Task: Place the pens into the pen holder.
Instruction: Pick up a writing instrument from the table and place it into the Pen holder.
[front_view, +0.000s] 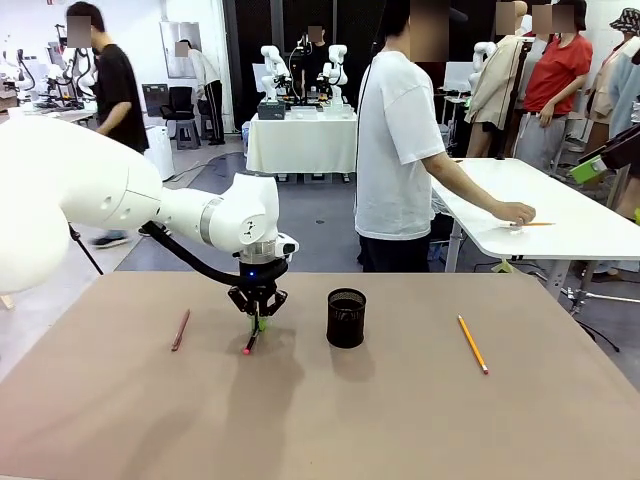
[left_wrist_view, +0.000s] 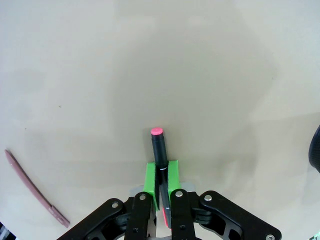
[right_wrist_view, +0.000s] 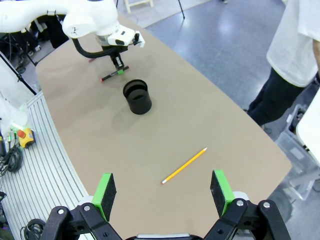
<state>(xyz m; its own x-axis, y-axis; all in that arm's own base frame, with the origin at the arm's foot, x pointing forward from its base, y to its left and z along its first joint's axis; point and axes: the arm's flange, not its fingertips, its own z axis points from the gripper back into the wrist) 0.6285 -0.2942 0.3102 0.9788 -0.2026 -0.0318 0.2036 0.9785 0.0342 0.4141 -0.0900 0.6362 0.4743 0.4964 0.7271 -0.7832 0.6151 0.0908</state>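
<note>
Checking room first: holder (front_view: 346, 318) upright mid-table, bare surface all round, well in from far edge. Noted left gripper (front_view: 259, 322) at its 9 o'clock, apart from it. Noted red-brown pen (front_view: 180, 329) flat at 9 o'clock beyond that gripper, near, not touching. Logged yellow pen (front_view: 473, 344) flat at holder's 3 o'clock, well apart, clear of right edge. Found right gripper (right_wrist_view: 163, 192) high over table (front_view: 400, 430), jaws wide apart, holding nothing, yellow pen lying beneath.

Tan matte top, soft shadow beside holder. Beyond far edge at 12 o'clock: person (front_view: 400, 150) in white shirt, hand (front_view: 515, 212) on white side table (front_view: 570, 225); grey floor (front_view: 310, 230) behind.

Found left pads (left_wrist_view: 150, 180) clamped on black pen (front_view: 250, 342): slim dark barrel, round pink-red end poking out past pads, pointing to 7 o'clock in front view. Cannot tell whether pen clear of top.
</note>
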